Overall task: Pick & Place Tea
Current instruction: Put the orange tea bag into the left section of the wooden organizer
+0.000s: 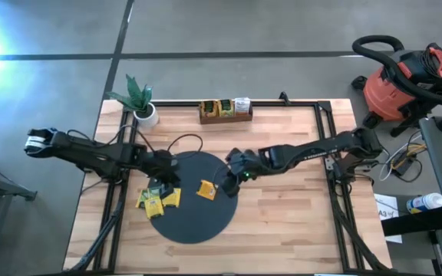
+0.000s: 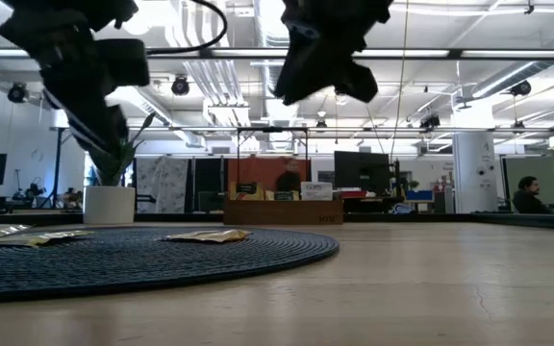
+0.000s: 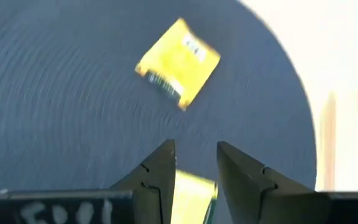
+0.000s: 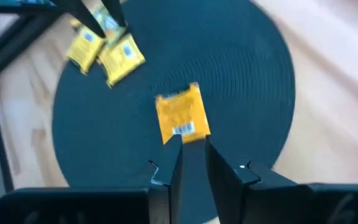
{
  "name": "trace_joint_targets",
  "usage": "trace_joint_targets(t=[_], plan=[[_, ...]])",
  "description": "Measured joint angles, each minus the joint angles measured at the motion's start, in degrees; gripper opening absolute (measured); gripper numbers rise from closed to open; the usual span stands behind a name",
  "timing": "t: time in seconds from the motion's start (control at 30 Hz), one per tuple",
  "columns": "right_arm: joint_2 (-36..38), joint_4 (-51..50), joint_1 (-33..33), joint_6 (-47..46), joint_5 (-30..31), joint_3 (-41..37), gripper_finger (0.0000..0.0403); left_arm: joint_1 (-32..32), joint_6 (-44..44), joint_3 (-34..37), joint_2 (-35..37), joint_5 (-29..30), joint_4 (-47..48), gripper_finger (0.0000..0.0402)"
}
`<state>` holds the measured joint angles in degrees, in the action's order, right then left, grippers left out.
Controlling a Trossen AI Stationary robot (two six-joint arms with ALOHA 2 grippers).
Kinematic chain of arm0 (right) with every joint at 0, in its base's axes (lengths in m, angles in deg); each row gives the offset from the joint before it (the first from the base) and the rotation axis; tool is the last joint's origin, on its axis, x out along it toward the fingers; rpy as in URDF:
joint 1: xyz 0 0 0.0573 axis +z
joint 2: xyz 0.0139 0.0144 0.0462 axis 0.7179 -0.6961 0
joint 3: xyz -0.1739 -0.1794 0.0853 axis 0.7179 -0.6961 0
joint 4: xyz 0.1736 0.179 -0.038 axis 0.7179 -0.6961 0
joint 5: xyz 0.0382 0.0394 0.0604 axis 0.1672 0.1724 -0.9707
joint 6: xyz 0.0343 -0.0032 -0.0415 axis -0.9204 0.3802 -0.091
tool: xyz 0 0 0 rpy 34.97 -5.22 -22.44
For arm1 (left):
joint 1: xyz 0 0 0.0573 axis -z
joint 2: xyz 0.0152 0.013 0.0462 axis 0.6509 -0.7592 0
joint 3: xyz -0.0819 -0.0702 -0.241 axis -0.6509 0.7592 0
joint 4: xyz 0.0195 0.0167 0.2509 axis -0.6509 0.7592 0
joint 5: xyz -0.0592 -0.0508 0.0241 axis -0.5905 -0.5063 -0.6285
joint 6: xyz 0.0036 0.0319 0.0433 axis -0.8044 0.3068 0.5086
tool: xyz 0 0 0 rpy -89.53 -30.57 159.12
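Hanging above the black round mat point(image 1: 194, 222), the right gripper point(image 4: 191, 146) has a narrow gap and holds nothing. An orange tea packet point(image 4: 182, 115) lies flat just past it, barcode end nearest. The left gripper point(image 3: 194, 155), slightly apart, hovers over yellow packets point(image 1: 158, 199).

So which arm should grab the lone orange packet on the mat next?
The right. Its claw hovers open right at the lone orange packet on the black mat. The left claw is over the yellow packets at the mat's left edge, farther away.
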<state>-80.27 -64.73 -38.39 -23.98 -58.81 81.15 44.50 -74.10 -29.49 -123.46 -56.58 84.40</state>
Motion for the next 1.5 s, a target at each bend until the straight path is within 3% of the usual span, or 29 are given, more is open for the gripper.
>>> trace_joint_targets(t=[0.23,0.4,0.5,0.63,0.9,1.0,1.23,1.5], plan=[[-3.28,0.11,0.00,-7.36,-0.19,-1.98,0.0074,-0.03,-3.86,3.29,-5.85,0.02,-16.82,0.0112],[-7.15,0.69,-0.20,-7.02,-2.08,-2.65,0.0073,-0.01,-7.21,3.41,-11.73,0.04,-21.81,0.0112],[-9.43,2.04,-0.59,-4.76,-6.57,-2.63,0.0069,0.00,-13.16,3.42,-16.53,0.02,-27.32,0.0112],[-12.08,3.56,-0.52,-2.06,-7.75,-2.63,0.0064,0.64,-18.38,2.40,-22.48,-0.63,-32.19,0.0112],[-14.49,11.58,-0.49,0.71,-8.44,-2.49,0.0061,1.79,-22.86,-1.63,-29.39,-0.63,-28.08,0.0112],[-14.51,16.84,-0.48,2.63,-8.54,-2.34,0.0057,2.30,-23.35,-2.61,-28.54,0.39,-27.94,0.0112],[-17.48,15.65,-0.55,4.74,-7.95,-2.56,0.0047,2.02,-23.45,-3.29,-25.42,5.59,-26.85,0.0112],[-21.40,16.55,-0.06,6.34,-9.27,-2.12,0.0043,2.00,-25.63,-3.22,-25.51,6.05,-19.28,0.0112]])
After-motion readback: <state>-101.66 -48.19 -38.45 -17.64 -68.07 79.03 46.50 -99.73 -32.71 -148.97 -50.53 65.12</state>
